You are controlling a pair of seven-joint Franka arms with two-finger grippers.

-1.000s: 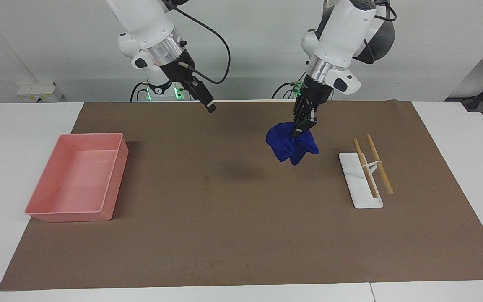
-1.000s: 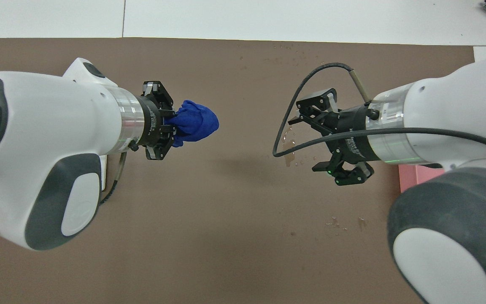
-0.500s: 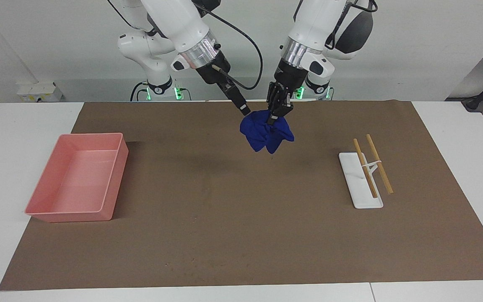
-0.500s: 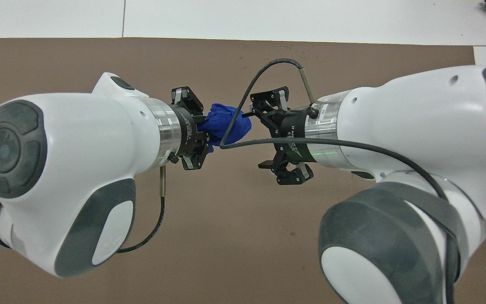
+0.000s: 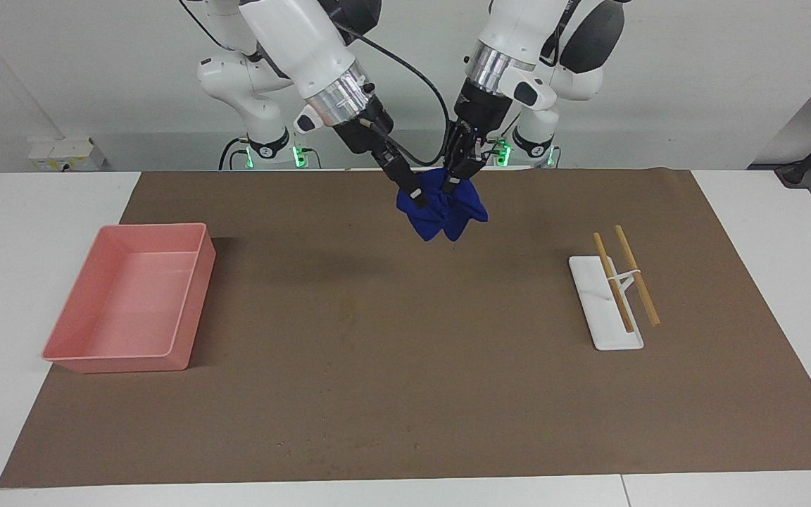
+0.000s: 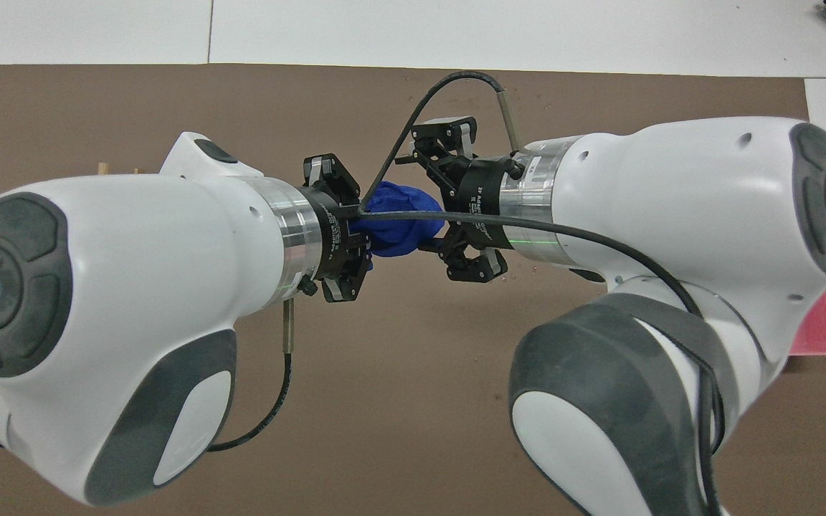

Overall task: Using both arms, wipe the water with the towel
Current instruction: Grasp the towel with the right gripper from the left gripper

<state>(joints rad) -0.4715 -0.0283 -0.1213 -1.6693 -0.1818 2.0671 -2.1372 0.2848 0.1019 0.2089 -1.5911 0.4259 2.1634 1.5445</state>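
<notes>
Facing view: the towel (image 5: 442,208), a bunched blue lump, hangs in the air over the brown mat (image 5: 405,394), above the mat's edge nearest the robots and midway between the two arms' ends. The left gripper (image 5: 456,184) is clamped on the towel's upper part; the right gripper (image 5: 416,197) has its fingertips against the towel's side, but whether they have closed on the cloth cannot be told. A pink tray (image 5: 191,296) rests toward the right arm's end of the table, and a white rest (image 5: 592,282) bearing two thick wooden rods lies toward the left arm's end. Overhead view: the towel (image 6: 397,228) sits between the left gripper (image 6: 364,228) and the right gripper (image 6: 433,215), which meet head-on over the mat (image 6: 399,401); a corner of the tray (image 6: 825,322) shows beside the right arm.
</notes>
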